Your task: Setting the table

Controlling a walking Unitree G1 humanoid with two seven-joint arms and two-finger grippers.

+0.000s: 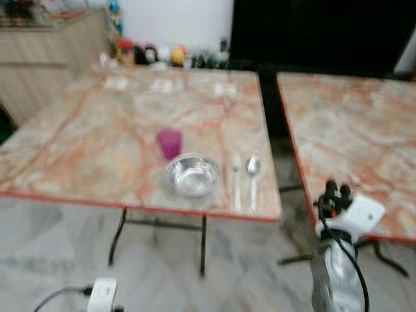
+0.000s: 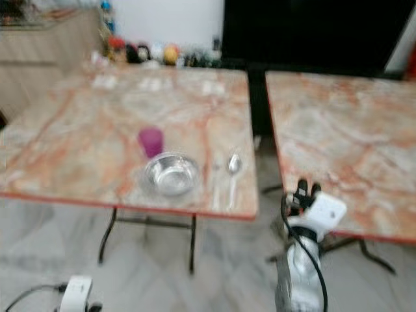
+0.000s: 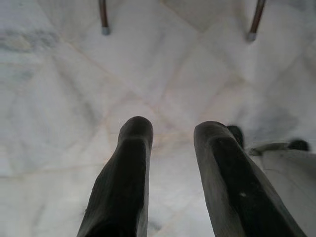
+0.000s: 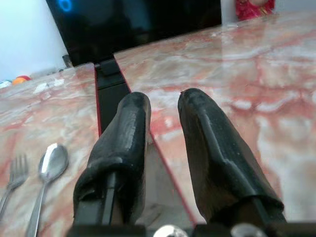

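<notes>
Left eye view: one place setting is seen near the front edge of the table (image 1: pixel 78 136). A steel bowl (image 1: pixel 192 175) is laid there, with a purple cup (image 1: pixel 169 143) just beside it at about 11 o'clock and a fork (image 1: pixel 236 181) and spoon (image 1: pixel 253 175) at its 3 o'clock, side by side. A second table (image 1: pixel 351 130) is stood to the right across a narrow gap.

The right gripper (image 1: pixel 335 194) is held raised over that gap, by the second table's near corner; its jaws are parted a little and nothing is held in them. The left gripper (image 3: pixel 170 177) is hung low over the floor (image 3: pixel 59 98), jaws parted and empty.

The picture is blurred, so placement could be misjudged. The fork and spoon lie close to the table's right edge and corner; a sideways brush by the right arm could likely push them off into the gap. The cup looks light and could be tipped easily.

The bowl is round, shallow and shiny metal. The cup is small, seemingly plastic. The cutlery is slim and polished. Both tabletops are glossy, veined in orange and cream like marble, with red rims and thin dark metal legs. The floor is pale marbled tile.
</notes>
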